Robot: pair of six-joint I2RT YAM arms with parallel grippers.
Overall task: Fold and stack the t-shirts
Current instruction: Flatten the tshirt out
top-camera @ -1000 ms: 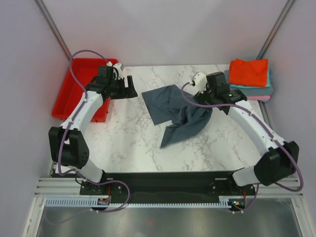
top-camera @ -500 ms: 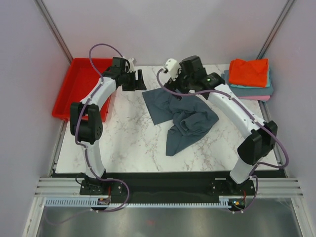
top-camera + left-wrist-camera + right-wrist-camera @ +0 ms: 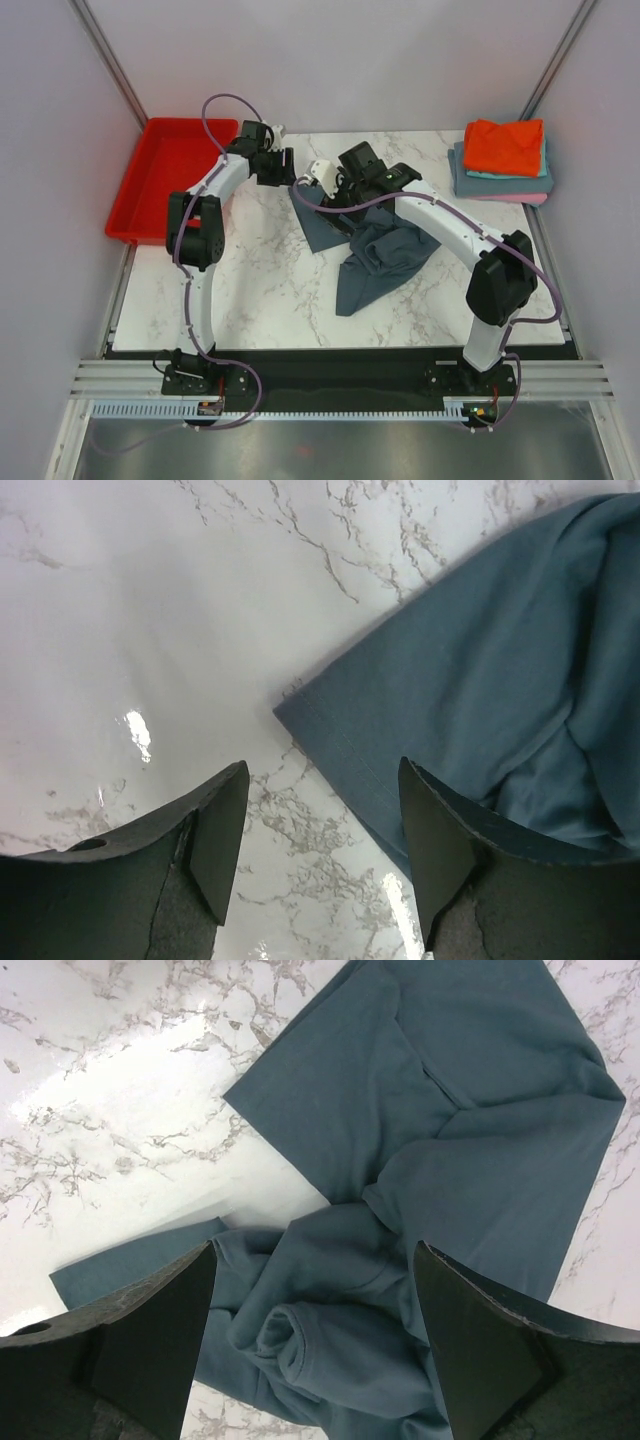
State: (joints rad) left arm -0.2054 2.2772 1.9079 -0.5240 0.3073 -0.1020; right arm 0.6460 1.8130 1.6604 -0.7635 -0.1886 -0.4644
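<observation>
A slate blue-grey t-shirt [image 3: 375,255] lies crumpled in the middle of the marble table [image 3: 250,280]. Its flat corner reaches toward the back left [image 3: 480,670]. My left gripper [image 3: 285,170] is open and empty, just above the table beside that corner. My right gripper [image 3: 335,190] is open and empty, above the shirt's bunched folds [image 3: 400,1260]. A stack of folded t-shirts [image 3: 505,158] sits at the back right, orange-red on top, then teal, grey-blue and pink.
A red plastic tray [image 3: 165,175] stands at the back left, partly off the table's edge. Grey walls close in the back and sides. Bare marble lies in front of the shirt.
Both arms have swung toward the table's back middle. The right gripper stayed open and moved left over the shirt. The left gripper moved right to the shirt's corner.
</observation>
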